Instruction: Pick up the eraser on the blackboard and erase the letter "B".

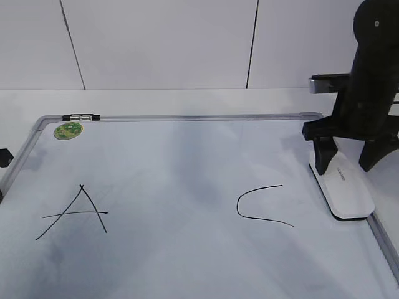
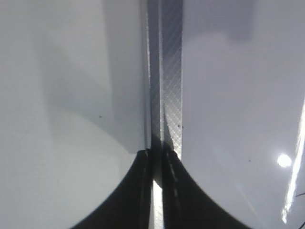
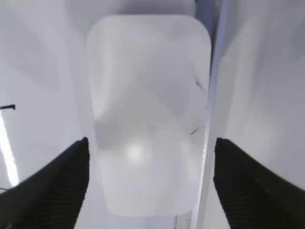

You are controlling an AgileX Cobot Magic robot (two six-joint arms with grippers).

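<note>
The blackboard [image 1: 187, 117] is a white board with a silver frame, lying flat. The eraser [image 1: 348, 190] is a white glossy block lying at the board's right edge, along the frame. My right gripper [image 1: 350, 163] is open and its two black fingers straddle the eraser's far end. In the right wrist view the eraser [image 3: 147, 95] lies between the open fingers [image 3: 150, 181], with small gaps on both sides. The letter "B" is not in view; the board between the "A" [image 1: 78, 212] and the "C" [image 1: 259, 202] shows only faint grey smears. My left gripper [image 2: 157, 157] is shut and empty over the board's left frame [image 2: 171, 71].
A round green sticker [image 1: 67, 130] sits at the board's far left corner, beside a small clip [image 1: 81, 117] on the frame. A white wall stands behind the table. The right frame rail [image 3: 212, 95] runs close along the eraser.
</note>
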